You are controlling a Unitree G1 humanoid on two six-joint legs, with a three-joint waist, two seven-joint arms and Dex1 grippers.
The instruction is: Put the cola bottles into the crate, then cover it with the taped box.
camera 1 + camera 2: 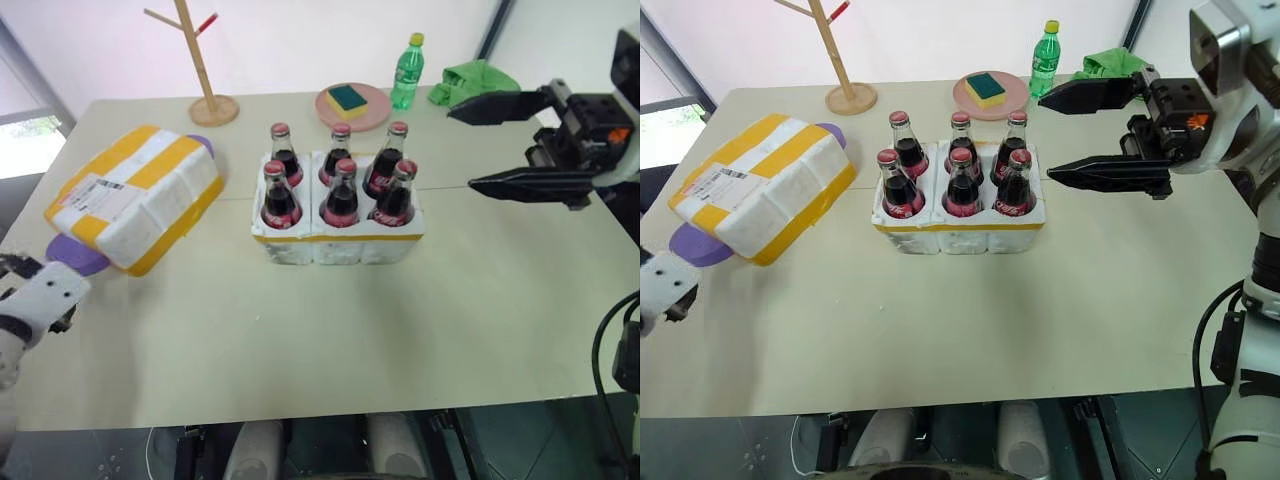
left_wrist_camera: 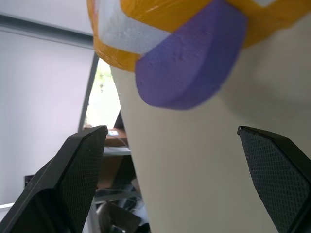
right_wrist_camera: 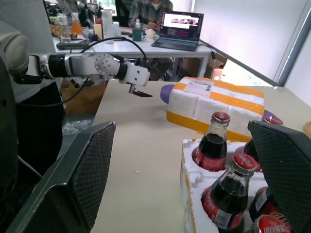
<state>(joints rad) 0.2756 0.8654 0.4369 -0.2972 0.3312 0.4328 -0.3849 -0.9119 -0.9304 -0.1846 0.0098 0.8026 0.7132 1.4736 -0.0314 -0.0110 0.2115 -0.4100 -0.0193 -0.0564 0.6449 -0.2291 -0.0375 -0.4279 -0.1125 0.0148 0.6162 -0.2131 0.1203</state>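
- Cola bottles (image 1: 340, 185), all six, stand upright in the wells of the crate (image 1: 338, 243) at the middle of the table (image 1: 400, 330).
- Left gripper (image 3: 141, 92) hovers off the table's 9 o'clock edge, fingers spread and holding nothing, pointed toward the purple pad (image 2: 194, 63) just ahead of it.
- Taped box (image 1: 135, 195) lies tilted at the crate's 9 o'clock, apart from it, label up, resting partly on that purple pad.
- Right gripper (image 1: 500, 145) hangs above the table at the crate's 3 o'clock, arm raised, its black fingers level, spread wide and empty, pointing toward the bottles.
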